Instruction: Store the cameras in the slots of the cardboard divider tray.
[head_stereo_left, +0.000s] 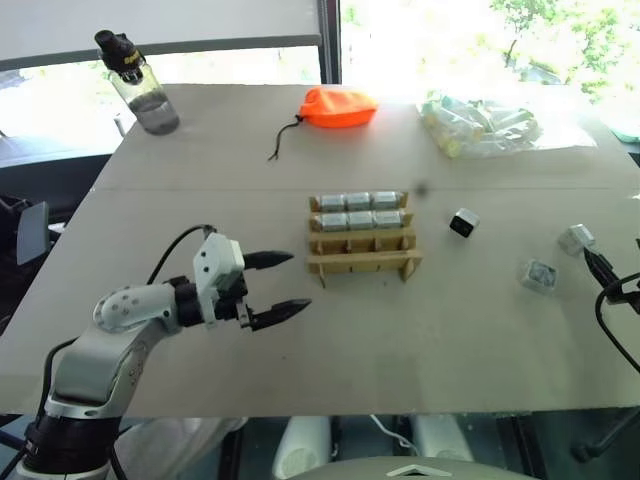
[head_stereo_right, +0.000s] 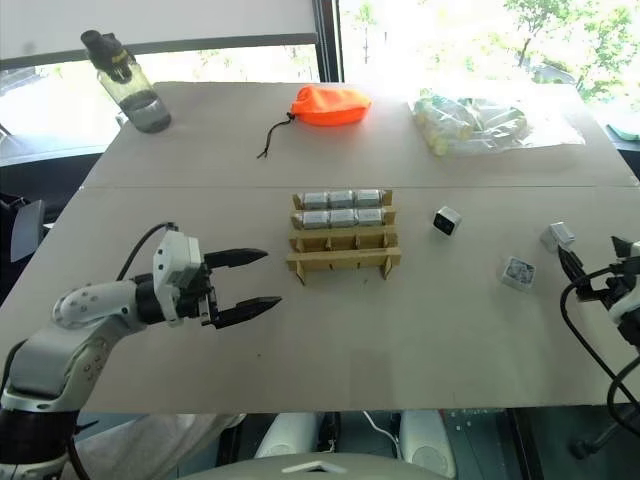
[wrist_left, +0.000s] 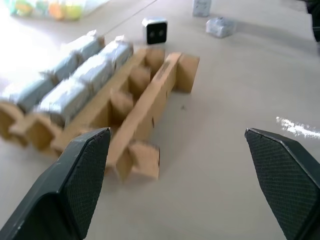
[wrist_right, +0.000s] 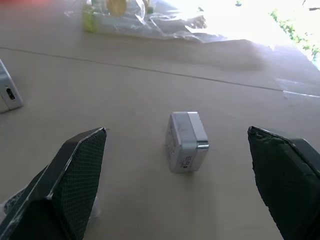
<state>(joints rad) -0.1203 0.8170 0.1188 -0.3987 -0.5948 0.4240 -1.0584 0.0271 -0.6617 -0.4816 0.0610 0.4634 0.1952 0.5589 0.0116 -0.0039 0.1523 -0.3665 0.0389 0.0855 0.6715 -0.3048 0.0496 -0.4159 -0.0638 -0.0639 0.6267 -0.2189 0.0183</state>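
- Cardboard divider tray (head_stereo_left: 362, 238) mid-bench; six cameras (head_stereo_left: 358, 210) slotted in two far rows.
- Three loose cameras to its right.
- Left tool (head_stereo_left: 276, 287) spread wide, empty, left of tray.
- Right tool (wrist_right: 180, 185) spread wide, facing loose camera (wrist_right: 186, 141).

The white left arm reaches forward with its left gripper (head_stereo_left: 272, 287) spread wide and empty, while the right gripper (wrist_right: 183, 185) also gapes, holding nothing.
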